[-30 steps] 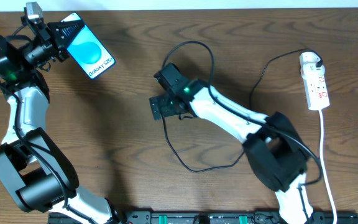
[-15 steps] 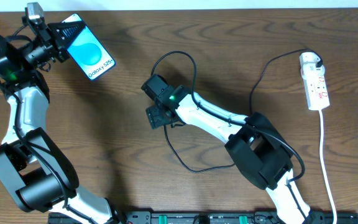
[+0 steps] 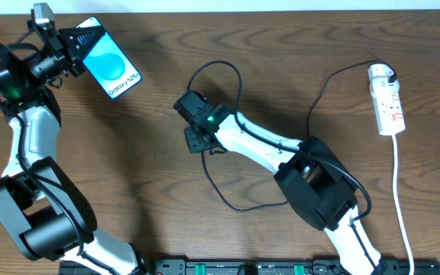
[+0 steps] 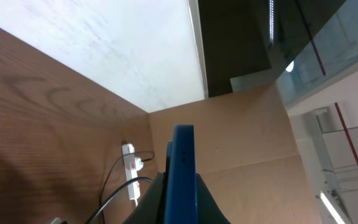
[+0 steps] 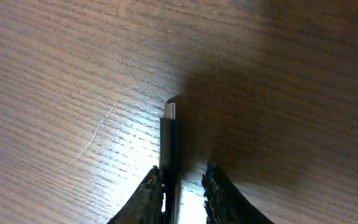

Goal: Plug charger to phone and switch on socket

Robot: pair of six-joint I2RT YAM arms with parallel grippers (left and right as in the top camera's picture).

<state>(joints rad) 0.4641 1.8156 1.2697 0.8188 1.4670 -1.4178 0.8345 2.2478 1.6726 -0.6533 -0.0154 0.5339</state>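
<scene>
My left gripper [image 3: 85, 43] is shut on the upper end of the phone [image 3: 111, 67] and holds it above the table's far left, blue screen up. The left wrist view has the phone [image 4: 183, 168] edge-on between the jaws [image 4: 182, 208]. The charger cable [image 3: 228, 205] loops across the middle to a white adapter [image 3: 380, 74] in the socket [image 3: 388, 107]. My right gripper [image 3: 197, 140] is low over the cable's free end. Its plug [image 5: 169, 140] lies on the wood between narrowed jaws [image 5: 182, 183], against the left finger [image 5: 149, 199], with a sliver of table showing beside the right finger.
The socket [image 4: 131, 183] shows small in the left wrist view, with a brown cardboard wall [image 4: 241, 137] behind the table. The robots' thicker black cables run along both arms. A black rail [image 3: 243, 267] lines the near table edge.
My right gripper came down to the cable's end, and its jaws have narrowed from wide open to close around the plug. The left arm and phone have not moved.
</scene>
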